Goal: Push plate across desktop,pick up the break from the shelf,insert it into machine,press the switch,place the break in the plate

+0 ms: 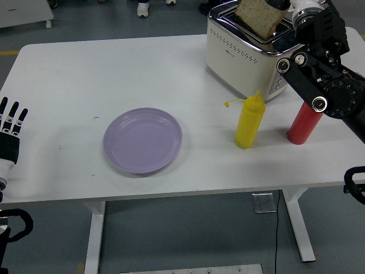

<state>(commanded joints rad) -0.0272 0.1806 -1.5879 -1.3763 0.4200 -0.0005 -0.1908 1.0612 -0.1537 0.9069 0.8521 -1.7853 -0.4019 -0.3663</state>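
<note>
left hand [10, 128]: at the table's left near edge, fingers straight and relaxed, holding nothing, palm area just over the tabletop rim.
table [74, 74]: white top; the near edge runs along the lower third of the view.
plate [142, 140]: lilac, round, on the near-centre of the table, nothing on it; well apart from both hands.
yellow bottle [250, 121]: upright, right of the plate, nozzle cap hanging off to the left; just near of the toaster's front corner.
red bottle [303, 123]: upright, right of the yellow bottle; top half hidden behind the right forearm.
right arm [322, 85]: comes in from the right edge, runs up and left over the red bottle toward the toaster top.
toaster [245, 54]: cream body, chrome top, far right of the table, angled with its control end facing near-right; controls partly covered by the arm.
bread [261, 17]: one slice, tilted, lower edge at the toaster's slot, upper part sticking well above it; can't tell how deep it sits.
right hand [285, 5]: at the top edge of the view, at the slice's right upper corner; mostly cropped, so can't tell if it's gripping or just touching the bread.
far floor: grey, with shoes of people standing beyond the table's far edge.
</note>
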